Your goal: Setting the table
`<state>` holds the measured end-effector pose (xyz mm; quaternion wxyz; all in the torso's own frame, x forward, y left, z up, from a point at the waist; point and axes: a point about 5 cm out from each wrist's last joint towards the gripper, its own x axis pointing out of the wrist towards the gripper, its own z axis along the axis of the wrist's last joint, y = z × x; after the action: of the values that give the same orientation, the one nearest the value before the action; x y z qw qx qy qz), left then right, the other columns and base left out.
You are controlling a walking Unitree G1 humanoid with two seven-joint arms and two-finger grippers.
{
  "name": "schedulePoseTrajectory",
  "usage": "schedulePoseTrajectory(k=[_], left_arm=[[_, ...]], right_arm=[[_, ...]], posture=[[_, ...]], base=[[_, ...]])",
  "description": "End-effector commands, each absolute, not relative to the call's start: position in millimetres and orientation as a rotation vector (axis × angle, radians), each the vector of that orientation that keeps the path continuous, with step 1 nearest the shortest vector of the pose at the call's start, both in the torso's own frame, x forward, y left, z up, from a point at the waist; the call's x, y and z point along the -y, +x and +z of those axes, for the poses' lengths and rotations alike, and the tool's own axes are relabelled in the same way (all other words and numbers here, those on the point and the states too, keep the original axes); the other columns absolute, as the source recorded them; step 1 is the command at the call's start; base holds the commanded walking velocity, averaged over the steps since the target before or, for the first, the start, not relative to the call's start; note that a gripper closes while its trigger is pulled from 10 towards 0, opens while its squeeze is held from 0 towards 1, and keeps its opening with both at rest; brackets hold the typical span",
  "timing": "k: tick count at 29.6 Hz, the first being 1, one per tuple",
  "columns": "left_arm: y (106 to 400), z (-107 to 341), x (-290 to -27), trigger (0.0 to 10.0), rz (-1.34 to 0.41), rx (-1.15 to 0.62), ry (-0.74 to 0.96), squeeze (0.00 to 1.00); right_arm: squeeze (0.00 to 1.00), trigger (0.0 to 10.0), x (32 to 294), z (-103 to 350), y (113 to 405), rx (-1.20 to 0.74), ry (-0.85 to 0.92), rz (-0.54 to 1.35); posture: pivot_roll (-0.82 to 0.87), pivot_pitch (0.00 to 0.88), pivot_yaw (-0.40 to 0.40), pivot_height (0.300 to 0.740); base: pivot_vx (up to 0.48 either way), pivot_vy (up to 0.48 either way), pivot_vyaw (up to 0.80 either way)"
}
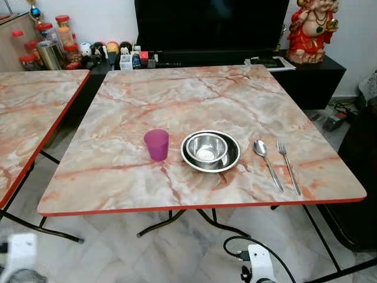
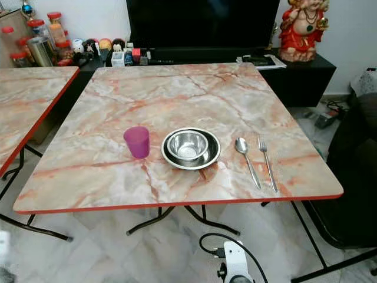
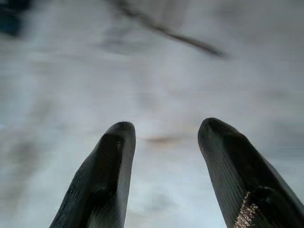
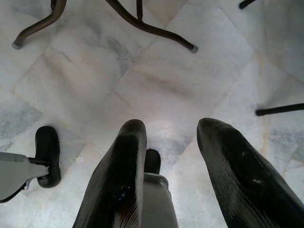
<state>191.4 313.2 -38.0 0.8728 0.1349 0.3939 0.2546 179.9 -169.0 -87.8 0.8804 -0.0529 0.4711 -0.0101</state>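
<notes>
On the marble-patterned table (image 1: 177,94) near its front edge stand a purple plastic cup (image 1: 156,144), a steel bowl (image 1: 207,147) nested on a steel plate (image 1: 230,160), then a spoon (image 1: 266,160) and a fork (image 1: 288,165) lying side by side to the right. Both arms hang low by the floor. My left gripper (image 3: 164,137) is open over blurred pale floor, nothing between its fingers. My right gripper (image 4: 171,135) is open too, pointing down at the tiled floor with nothing held.
A second marble table (image 1: 29,112) stands to the left. Behind is a dark TV cabinet (image 1: 306,73) with jars (image 1: 44,44), small items and a red figurine (image 1: 311,29). Black table legs (image 4: 147,26) cross the tiled floor. A dark seat (image 2: 356,177) is at right.
</notes>
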Motion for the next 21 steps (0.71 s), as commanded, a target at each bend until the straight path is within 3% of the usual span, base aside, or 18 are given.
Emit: schedulePoseTrajectory(k=[1, 5, 7, 21], left_arm=[[203.5, -39.6, -295.5, 10.0, 0.357, -0.787, 0.231, 0.00], [205.3, -45.1, -280.6, 10.0, 0.281, -0.796, 0.225, 0.00], [206.8, -56.8, -248.1, 10.0, 0.157, -0.829, 0.176, 0.00], [196.2, -68.8, -229.0, 10.0, 0.107, -0.883, 0.125, 0.00]], right_arm=[[0.00, 10.0, 171.1, -87.7, 179.7, -0.982, -0.109, -0.032], [0.00, 10.0, 171.8, -87.3, 180.5, -0.980, -0.109, -0.033], [0.00, 10.0, 174.0, -86.0, 182.8, -0.973, -0.107, -0.037], [0.00, 10.0, 174.3, -87.3, 179.9, -0.977, -0.093, -0.033]], posture=[[0.04, 0.000, 0.041, 0.740], [0.03, 0.000, 0.042, 0.740], [0.02, 0.000, 0.040, 0.740], [0.00, 0.000, 0.044, 0.740]], base=[[0.000, 0.000, 0.00], [0.000, 0.000, 0.00], [0.000, 0.000, 0.00], [0.000, 0.000, 0.00]])
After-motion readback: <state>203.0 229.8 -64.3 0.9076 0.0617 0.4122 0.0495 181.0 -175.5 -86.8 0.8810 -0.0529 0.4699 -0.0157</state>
